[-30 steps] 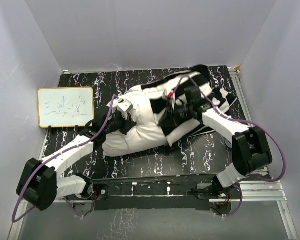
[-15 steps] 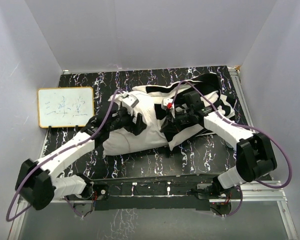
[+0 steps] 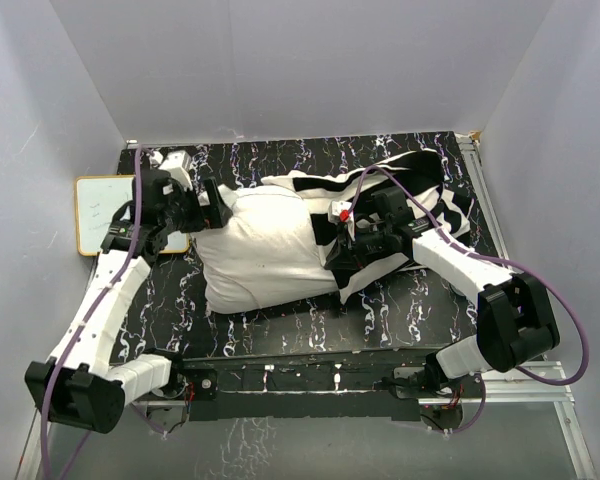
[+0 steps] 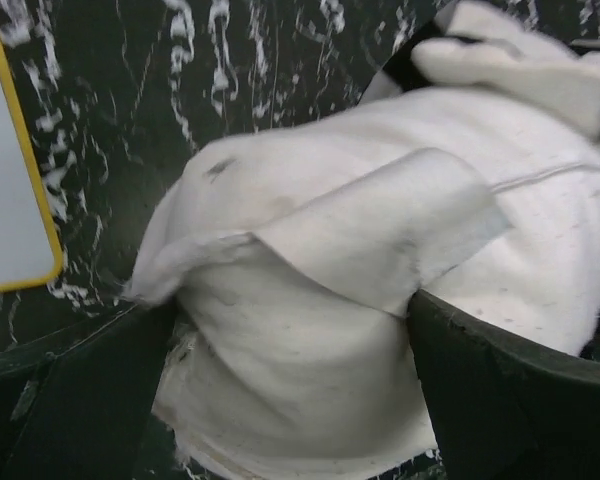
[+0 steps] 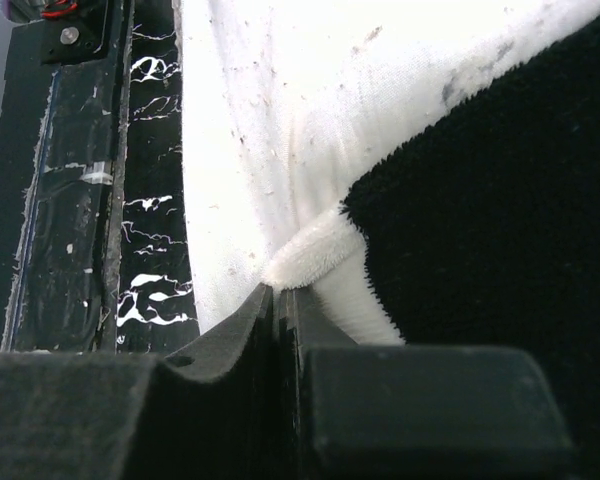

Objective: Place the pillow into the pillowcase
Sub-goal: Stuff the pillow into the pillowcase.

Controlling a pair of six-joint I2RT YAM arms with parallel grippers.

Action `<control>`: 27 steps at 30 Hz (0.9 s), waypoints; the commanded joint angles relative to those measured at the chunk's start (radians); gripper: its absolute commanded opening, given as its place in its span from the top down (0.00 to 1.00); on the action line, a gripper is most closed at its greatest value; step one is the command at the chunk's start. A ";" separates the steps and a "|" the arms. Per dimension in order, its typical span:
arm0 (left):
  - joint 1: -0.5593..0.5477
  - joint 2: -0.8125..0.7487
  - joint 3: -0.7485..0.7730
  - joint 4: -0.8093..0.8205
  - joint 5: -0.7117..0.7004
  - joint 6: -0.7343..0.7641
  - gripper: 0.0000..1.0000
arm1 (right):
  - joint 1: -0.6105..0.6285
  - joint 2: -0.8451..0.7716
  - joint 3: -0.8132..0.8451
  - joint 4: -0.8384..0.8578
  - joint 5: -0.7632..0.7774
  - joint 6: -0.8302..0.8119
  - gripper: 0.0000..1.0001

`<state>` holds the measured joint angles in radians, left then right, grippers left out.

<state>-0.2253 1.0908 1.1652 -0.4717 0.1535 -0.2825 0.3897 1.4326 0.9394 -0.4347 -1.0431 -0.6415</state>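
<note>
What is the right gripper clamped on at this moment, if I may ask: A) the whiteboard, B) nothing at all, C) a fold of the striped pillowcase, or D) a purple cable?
C: in the right wrist view the right gripper is shut, with a fold of the pillowcase pinched in it.

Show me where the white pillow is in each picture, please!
Top external: the pillow lies just left of centre.
Left wrist: the pillow fills the middle.
Right wrist: the pillow is the plain white cloth across the top.
Shared landmark: the black marbled table, seen in all three.
</note>
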 commanded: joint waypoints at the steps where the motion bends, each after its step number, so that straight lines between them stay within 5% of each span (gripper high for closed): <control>1: 0.028 -0.008 -0.125 -0.004 0.171 -0.099 0.03 | -0.006 -0.001 -0.040 -0.078 0.035 0.030 0.92; 6: 0.026 0.050 -0.329 0.317 0.493 -0.189 0.05 | -0.009 0.034 0.030 -0.057 -0.057 0.106 0.92; 10: -0.064 0.188 -0.384 0.671 0.633 -0.303 0.55 | -0.001 0.154 0.292 0.112 -0.185 0.429 0.92; 15: -0.182 0.356 -0.242 0.691 0.609 -0.254 1.00 | 0.114 0.341 0.570 0.829 -0.225 1.127 0.92; 20: -0.178 0.380 -0.217 0.875 0.584 -0.319 1.00 | 0.259 0.503 0.807 1.262 -0.217 1.626 0.92; 27: -0.178 0.341 -0.409 1.402 0.528 -0.656 1.00 | 0.254 0.483 0.745 1.226 -0.218 1.605 0.92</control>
<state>-0.3294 1.4593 0.8413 0.4557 0.5800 -0.6876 0.5644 2.0068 1.6665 0.5285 -1.2407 0.7963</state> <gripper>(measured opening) 0.131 0.088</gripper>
